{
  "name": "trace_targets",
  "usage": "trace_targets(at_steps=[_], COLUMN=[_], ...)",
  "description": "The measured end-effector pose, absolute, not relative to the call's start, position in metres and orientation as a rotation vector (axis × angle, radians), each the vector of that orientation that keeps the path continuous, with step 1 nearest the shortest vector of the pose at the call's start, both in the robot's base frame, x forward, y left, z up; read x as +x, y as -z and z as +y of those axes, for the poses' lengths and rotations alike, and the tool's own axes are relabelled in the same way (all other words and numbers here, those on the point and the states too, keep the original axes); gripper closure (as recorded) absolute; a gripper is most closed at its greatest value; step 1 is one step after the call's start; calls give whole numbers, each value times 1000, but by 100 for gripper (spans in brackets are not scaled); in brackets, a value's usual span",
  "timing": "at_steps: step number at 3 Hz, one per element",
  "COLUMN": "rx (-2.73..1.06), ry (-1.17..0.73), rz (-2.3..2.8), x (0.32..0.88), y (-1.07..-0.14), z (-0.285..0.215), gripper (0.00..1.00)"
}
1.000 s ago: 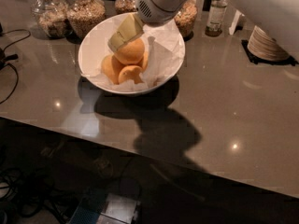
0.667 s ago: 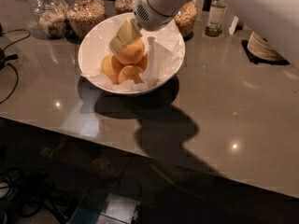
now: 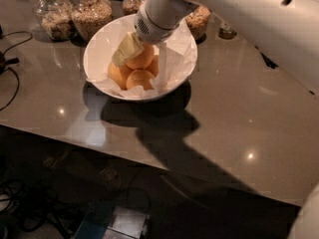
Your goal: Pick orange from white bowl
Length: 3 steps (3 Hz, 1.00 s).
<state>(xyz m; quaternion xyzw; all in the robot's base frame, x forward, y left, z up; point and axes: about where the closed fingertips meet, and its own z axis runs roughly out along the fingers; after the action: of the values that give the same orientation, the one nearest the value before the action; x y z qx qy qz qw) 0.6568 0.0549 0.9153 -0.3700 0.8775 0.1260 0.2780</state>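
Note:
The white bowl (image 3: 99, 44) stands on the grey table, lined with crumpled white paper (image 3: 177, 49). Several oranges lie in it. The largest orange (image 3: 143, 59) sits on top of the three smaller ones (image 3: 139, 78). My gripper (image 3: 130, 49) reaches down into the bowl from the upper right. Its pale yellow pad lies against the left side of the top orange. The white wrist (image 3: 157, 16) hides the back of the bowl and the far side of that orange.
Glass jars of grains (image 3: 92, 14) stand behind the bowl along the table's far edge, with another jar (image 3: 199, 19) to the right. Black cables (image 3: 10, 63) lie at the left. The table's near edge runs across the lower part of the view, with dark floor below.
The wrist has come a little lower and to the left over the bowl, and the arm now covers more of the upper right. The oranges and bowl have not moved.

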Motion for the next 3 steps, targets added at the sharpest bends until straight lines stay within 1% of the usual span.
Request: trace_targets(at_steps=[1, 2, 3], rx=[-986, -986, -988], ry=[-331, -332, -448], rz=[2409, 2408, 2303], x=[660, 660, 655], y=[-895, -901, -929], z=[57, 57, 49], gripper=[35, 58, 82])
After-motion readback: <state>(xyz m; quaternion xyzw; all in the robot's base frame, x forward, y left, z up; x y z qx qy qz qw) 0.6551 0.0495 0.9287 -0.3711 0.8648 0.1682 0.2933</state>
